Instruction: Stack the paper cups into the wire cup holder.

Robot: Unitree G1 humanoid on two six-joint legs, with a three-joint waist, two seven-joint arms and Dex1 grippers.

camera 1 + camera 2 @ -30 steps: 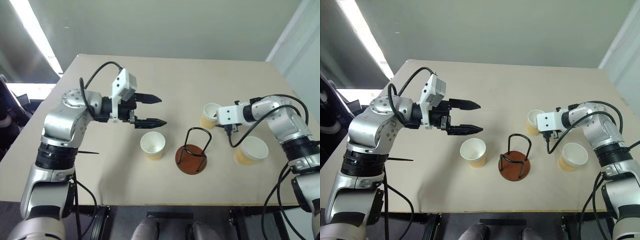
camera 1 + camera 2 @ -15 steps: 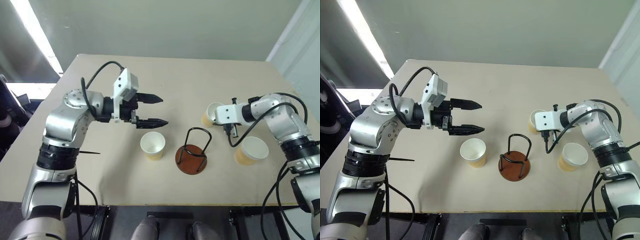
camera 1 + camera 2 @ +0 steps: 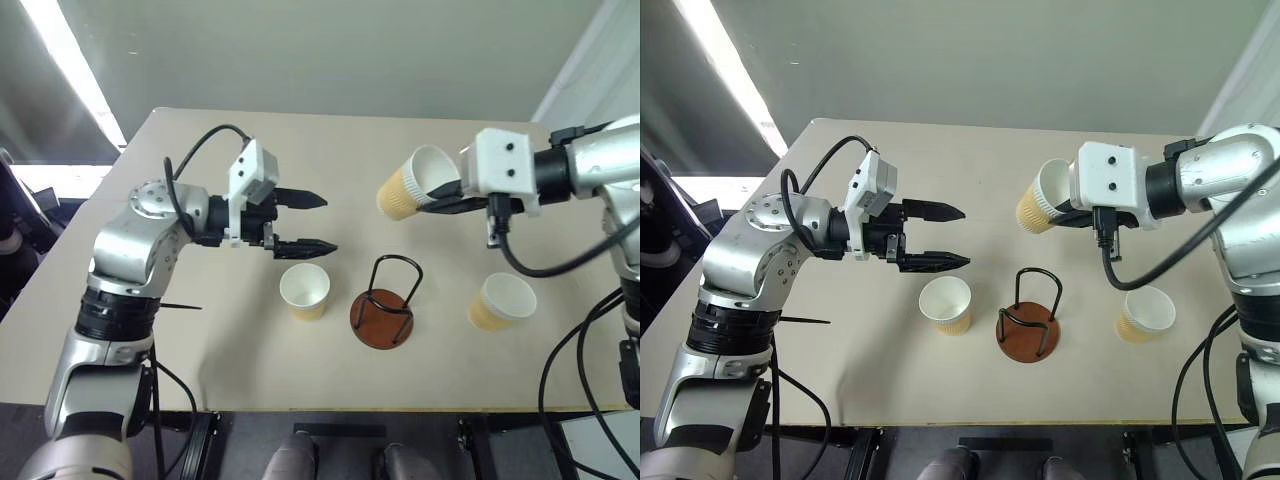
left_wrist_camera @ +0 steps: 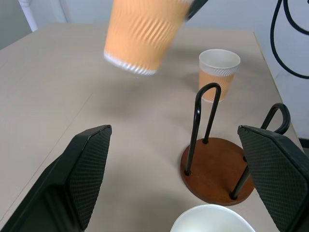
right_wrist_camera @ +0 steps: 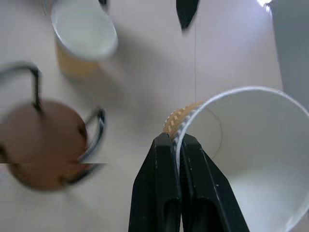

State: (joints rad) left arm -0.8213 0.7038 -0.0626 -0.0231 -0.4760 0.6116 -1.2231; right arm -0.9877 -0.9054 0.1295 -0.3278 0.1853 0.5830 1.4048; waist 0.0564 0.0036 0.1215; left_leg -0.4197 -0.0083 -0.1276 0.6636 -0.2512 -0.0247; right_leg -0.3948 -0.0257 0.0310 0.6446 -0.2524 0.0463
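Note:
My right gripper (image 5: 176, 140) is shut on the rim of a tan paper cup (image 3: 410, 185), one finger inside and one outside. The cup hangs tilted in the air, mouth toward the gripper, above and behind the wire cup holder (image 3: 385, 305). The holder, black wire on a round reddish-brown base, stands on the table. A second cup (image 3: 305, 290) stands upright just left of it, and a third cup (image 3: 500, 302) stands upright to its right. My left gripper (image 3: 322, 222) hovers open and empty above the left cup, pointing right.
Everything stands on a beige table (image 3: 200, 330) whose front edge runs close below the cups. Black cables (image 3: 520, 262) loop down from my right wrist over the right cup. The far half of the table holds nothing.
My right gripper has lifted the cup off the table, carrying it up and to the left while tipping it sideways. The left gripper has stayed still.

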